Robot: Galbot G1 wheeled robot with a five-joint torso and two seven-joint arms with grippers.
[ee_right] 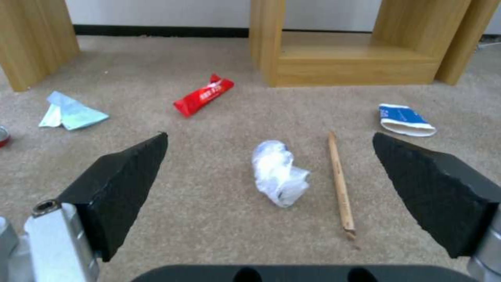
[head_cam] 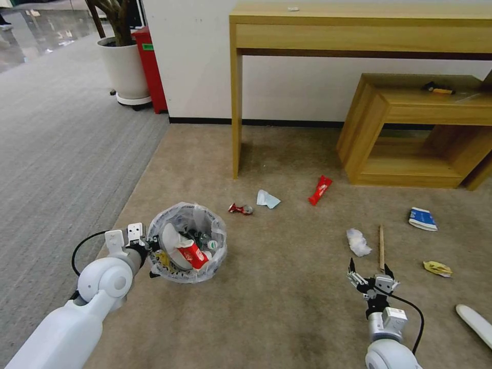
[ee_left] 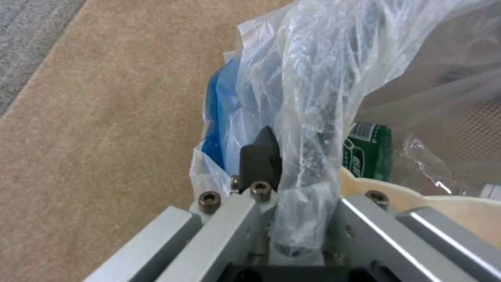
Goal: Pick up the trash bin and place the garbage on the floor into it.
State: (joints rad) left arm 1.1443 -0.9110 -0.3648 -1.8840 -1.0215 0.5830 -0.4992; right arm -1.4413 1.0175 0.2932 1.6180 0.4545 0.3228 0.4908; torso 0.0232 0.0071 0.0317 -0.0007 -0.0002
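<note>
The trash bin [head_cam: 187, 241], black with a crinkled clear bag, hangs just above the beige floor [head_cam: 287, 307] with my left gripper [head_cam: 148, 252] shut on its near rim. In the left wrist view the gripper [ee_left: 292, 156] pinches the bag-covered rim [ee_left: 313, 98]. Inside the bin lie a red-white cup [head_cam: 192, 254] and a green-label bottle [ee_left: 368, 150]. My right gripper [head_cam: 369, 274] stands open, low over the carpet, just short of a white paper wad [ee_right: 279, 172] and a wooden stick [ee_right: 340, 184]. Its jaws are spread wide in the right wrist view [ee_right: 270, 135].
More litter lies around: a red wrapper [head_cam: 320, 189], a crushed red piece [head_cam: 240, 208], a pale blue paper [head_cam: 267, 199], a blue-white carton [head_cam: 422, 219], a yellow wrapper [head_cam: 437, 267] and a white slipper [head_cam: 474, 320]. A wooden table leg [head_cam: 236, 113] and a low shelf [head_cam: 410, 128] stand behind.
</note>
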